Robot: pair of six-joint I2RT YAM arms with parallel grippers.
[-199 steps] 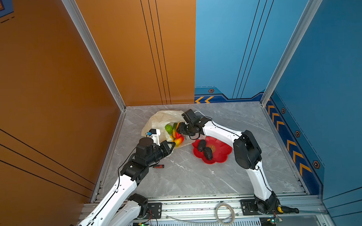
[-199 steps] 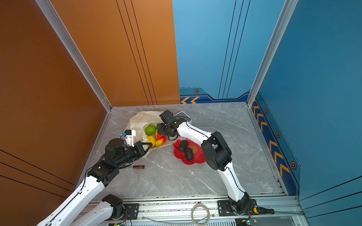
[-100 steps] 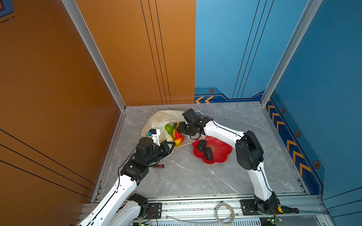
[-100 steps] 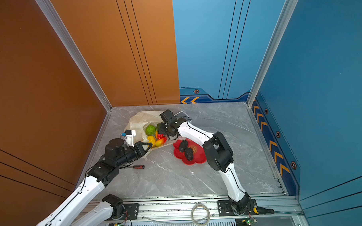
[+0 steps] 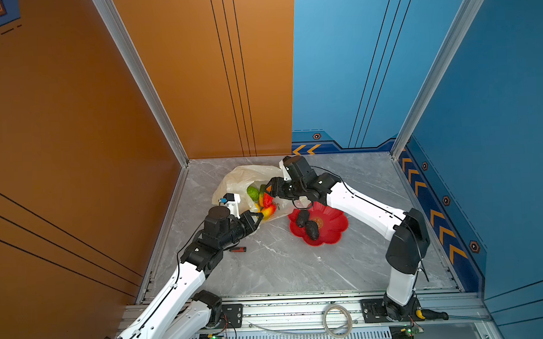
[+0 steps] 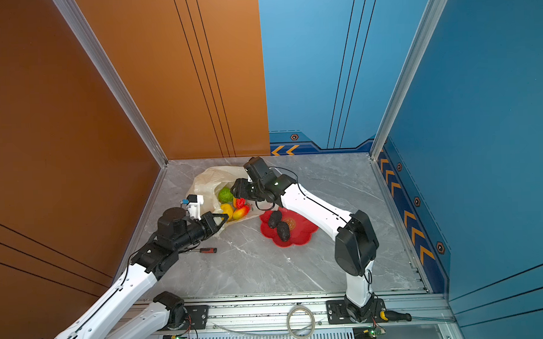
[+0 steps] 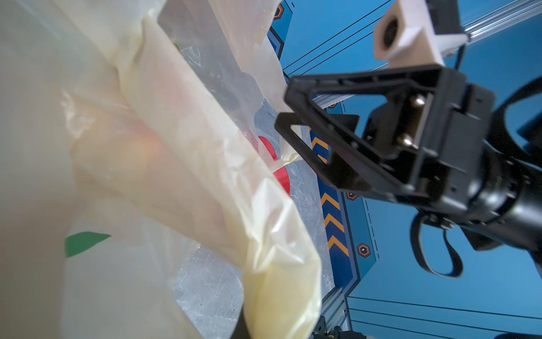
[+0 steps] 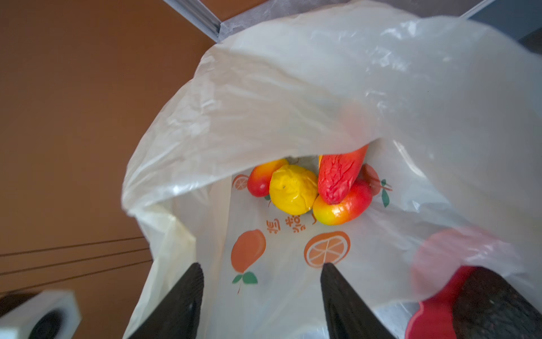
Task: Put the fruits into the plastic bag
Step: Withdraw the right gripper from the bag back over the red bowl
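Now, in both top views, at ten o'clock from the red dish (image 5: 334,236): plastic bag (image 5: 239,177), crumpled on the marble table (image 5: 283,269), mouth gaping toward the dish. At the six o'clock edge of that mouth, left gripper (image 5: 258,214), clamped tight on the bag's thin film. At the one o'clock edge, right gripper (image 8: 261,265), fingers well apart; holds nothing, points into the opening. Inside the bag, beyond those fingers: yellow fruit (image 8: 293,189), red oblong fruit (image 8: 340,179) resting on a red-yellow fruit (image 8: 341,210), and a second red-yellow one (image 8: 259,183) touching the yellow fruit's far side. Green fruit (image 5: 252,192) also inside, at eleven o'clock from the red oblong one. Outside the bag, two dark fruits (image 5: 303,218), touching each other, in the dish's ten o'clock part. At eight o'clock from the dish, a small red-handled tool (image 5: 239,249), flat on the table just beside the left arm.
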